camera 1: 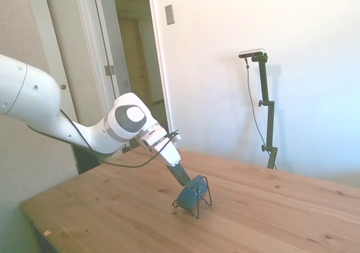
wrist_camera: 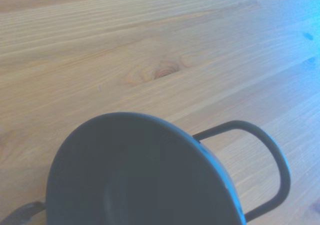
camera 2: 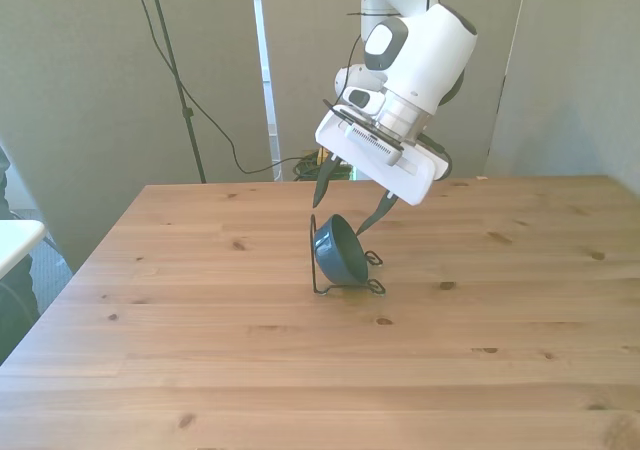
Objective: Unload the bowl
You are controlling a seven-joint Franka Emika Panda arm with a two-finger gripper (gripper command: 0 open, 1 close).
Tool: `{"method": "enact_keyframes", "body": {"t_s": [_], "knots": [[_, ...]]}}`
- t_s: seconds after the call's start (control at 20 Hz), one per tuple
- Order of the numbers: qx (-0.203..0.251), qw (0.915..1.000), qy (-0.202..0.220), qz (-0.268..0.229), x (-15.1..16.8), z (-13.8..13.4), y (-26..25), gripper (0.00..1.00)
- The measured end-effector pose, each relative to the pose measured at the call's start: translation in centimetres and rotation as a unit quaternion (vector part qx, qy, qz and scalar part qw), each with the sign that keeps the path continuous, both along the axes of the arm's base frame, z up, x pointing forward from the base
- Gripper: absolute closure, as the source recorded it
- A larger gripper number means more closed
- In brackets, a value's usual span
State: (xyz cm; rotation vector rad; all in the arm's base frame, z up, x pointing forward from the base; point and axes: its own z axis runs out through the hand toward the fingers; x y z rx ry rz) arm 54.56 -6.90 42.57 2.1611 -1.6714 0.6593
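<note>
Near mid-table, propped on edge in a thin dark wire rack [camera 2: 346, 282]: small glossy teal-blue bowl [camera 2: 338, 249]. Just above, hovering with fingers spread apart, straddling its upper rim: white two-finger gripper [camera 2: 346, 206].

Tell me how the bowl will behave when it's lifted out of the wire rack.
The bowl looks rigid and glossy, so likely slippery between the open claw tips. It stands on edge in the wire rack, so it may roll once free.
</note>
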Motion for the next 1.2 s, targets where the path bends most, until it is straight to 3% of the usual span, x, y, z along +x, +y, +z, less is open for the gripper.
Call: {"method": "enact_keyframes", "body": {"t_s": [0.05,0.1,1.2], "knots": [[0.0,1.0,0.001,0.0,0.1,-0.2,0.0,0.0],[0.0,1.0,0.002,0.001,0.2,-0.3,0.0,1.0],[-0.008,0.9999,0.011,-0.005,-0.6,-1.3,-0.3,1.0]]}}
